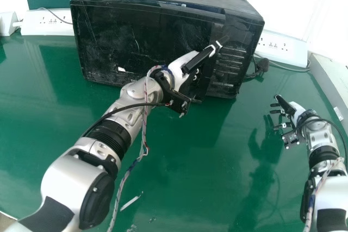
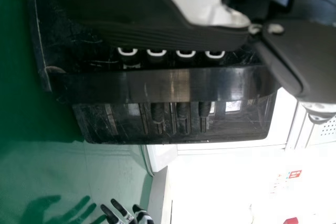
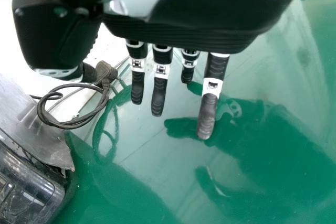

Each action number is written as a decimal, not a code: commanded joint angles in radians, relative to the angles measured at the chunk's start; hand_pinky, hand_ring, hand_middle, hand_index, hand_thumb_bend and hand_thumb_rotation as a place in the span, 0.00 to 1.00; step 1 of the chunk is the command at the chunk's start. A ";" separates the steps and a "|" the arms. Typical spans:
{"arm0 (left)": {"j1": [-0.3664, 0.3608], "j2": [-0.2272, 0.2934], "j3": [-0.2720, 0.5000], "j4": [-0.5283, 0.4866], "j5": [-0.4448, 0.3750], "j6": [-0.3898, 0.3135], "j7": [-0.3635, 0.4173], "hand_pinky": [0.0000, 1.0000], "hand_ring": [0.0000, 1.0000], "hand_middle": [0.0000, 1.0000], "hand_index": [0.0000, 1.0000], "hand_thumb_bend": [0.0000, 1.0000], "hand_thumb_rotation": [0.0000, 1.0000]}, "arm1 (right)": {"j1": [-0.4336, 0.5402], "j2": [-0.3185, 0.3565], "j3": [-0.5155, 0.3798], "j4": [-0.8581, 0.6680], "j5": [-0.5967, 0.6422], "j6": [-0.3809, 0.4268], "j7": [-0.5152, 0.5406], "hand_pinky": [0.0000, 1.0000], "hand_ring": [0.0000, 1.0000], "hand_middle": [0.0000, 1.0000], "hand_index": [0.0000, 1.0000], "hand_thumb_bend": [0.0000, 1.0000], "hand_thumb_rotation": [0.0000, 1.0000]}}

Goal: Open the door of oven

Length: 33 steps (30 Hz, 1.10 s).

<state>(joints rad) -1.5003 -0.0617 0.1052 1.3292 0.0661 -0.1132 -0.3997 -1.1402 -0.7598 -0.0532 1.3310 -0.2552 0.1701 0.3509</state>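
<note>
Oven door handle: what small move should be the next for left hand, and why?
Probably the left hand should curl its fingers a little round the oven door handle before pulling: they pass behind it, with tips showing beyond it, but look nearly straight.

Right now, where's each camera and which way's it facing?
Head view: on head, facing forward, down at oven; shows left robot hand, right robot hand.
Left wrist view: at left wrist, facing oven handle; both robot hands.
Right wrist view: at right wrist, facing table; right robot hand.
All share oven and right robot hand.
</note>
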 commanded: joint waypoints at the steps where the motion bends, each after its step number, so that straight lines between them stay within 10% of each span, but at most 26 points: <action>1: -0.003 -0.068 0.002 -0.003 -0.019 -0.018 -0.064 0.56 0.68 0.78 0.78 1.00 0.81 | 0.041 0.044 0.001 0.025 0.010 0.019 0.028 0.68 0.73 0.79 0.85 0.55 0.48; 33: 0.000 -0.074 0.012 -0.013 -0.022 -0.042 -0.140 0.37 0.45 0.59 0.73 0.98 0.81 | 0.043 0.046 0.003 0.026 0.001 0.018 0.020 0.67 0.72 0.76 0.84 0.56 0.47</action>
<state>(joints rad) -1.4902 -0.0616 0.1327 1.3291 0.0550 -0.1306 -0.4729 -1.1381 -0.7575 -0.0623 1.3311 -0.2551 0.1803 0.3253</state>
